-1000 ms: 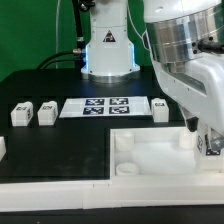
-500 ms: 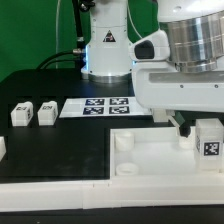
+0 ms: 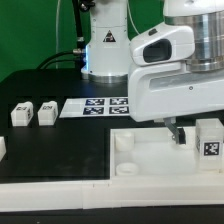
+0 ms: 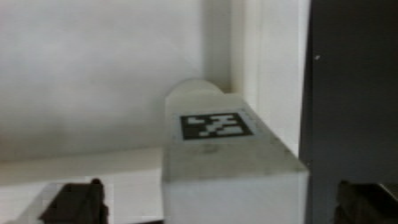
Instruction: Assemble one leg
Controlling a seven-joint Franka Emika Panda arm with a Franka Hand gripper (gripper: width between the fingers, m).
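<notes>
One leg [image 3: 210, 138], a small white post with a black-and-white tag, stands upright at the exterior view's right, on the large white tray-like piece [image 3: 150, 168]. My gripper [image 3: 193, 134] hangs over it, with one dark finger [image 3: 181, 133] just to the exterior view's left of the post. In the wrist view the leg [image 4: 224, 150] rises between the two fingertips [image 4: 75, 202], with a gap on each side. The gripper [image 4: 222, 203] is open and holds nothing.
Two more legs [image 3: 21, 114] [image 3: 46, 113] stand on the black table at the exterior view's left, and a white part [image 3: 2, 148] shows at the left edge. The marker board [image 3: 100, 106] lies behind the tray-like piece. The arm's base [image 3: 108, 50] stands at the back.
The wrist has turned, uncovering more of the leg on the tray-like piece. The leg has stayed where it stands.
</notes>
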